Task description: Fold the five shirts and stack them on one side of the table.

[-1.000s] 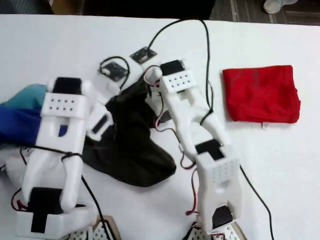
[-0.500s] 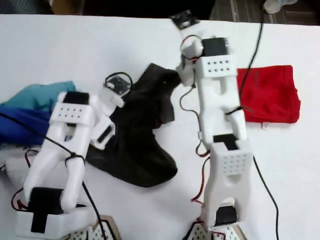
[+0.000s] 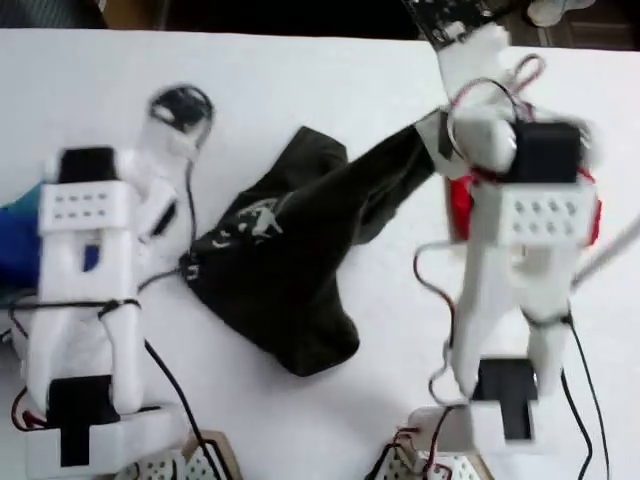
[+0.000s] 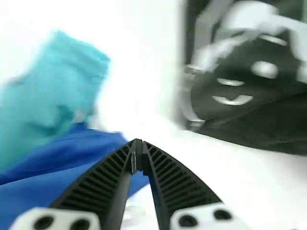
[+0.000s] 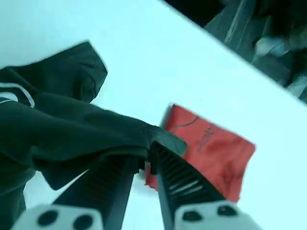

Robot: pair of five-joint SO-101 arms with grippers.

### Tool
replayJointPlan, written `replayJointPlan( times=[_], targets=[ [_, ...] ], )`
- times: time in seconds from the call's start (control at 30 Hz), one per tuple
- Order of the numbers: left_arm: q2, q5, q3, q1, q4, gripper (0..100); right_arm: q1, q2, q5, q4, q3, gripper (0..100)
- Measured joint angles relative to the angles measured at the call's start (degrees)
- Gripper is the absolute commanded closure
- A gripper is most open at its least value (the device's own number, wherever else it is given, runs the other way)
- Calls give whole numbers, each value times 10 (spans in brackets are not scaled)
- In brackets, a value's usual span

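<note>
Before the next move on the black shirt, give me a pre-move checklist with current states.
1. Right end effector shut on black shirt: ok.
2. Black shirt flat for folding: not ok, bunched, one end lifted.
3. Left end effector free: ok, shut, empty, above blue shirt.
4. Red shirt folded: ok.
5. Blue shirt and teal shirt folded: not ok, rumpled.

Red shirt (image 3: 459, 212) mostly hidden under right arm (image 3: 520, 260); blue shirt (image 3: 18, 255) cut by edge; black shirt (image 4: 249, 110) print blurred.
</note>
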Motion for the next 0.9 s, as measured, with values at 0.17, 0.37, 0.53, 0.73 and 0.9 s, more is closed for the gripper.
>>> replayJointPlan(
  times=[0.17,0.37,0.53,0.73,0.9],
  targets=[
    [0,-5,-77,18,93,959,1,-6,6,-4,4,978],
    [0,17,-34,104,118,750,25,58,6,-31,4,978],
    [0,17,84,199,102,745,48,83,6,-44,4,978],
    [0,18,144,288,95,745,71,86,6,-52,4,978],
    [0,34,195,348,51,745,74,86,6,-52,4,978]
  ],
)
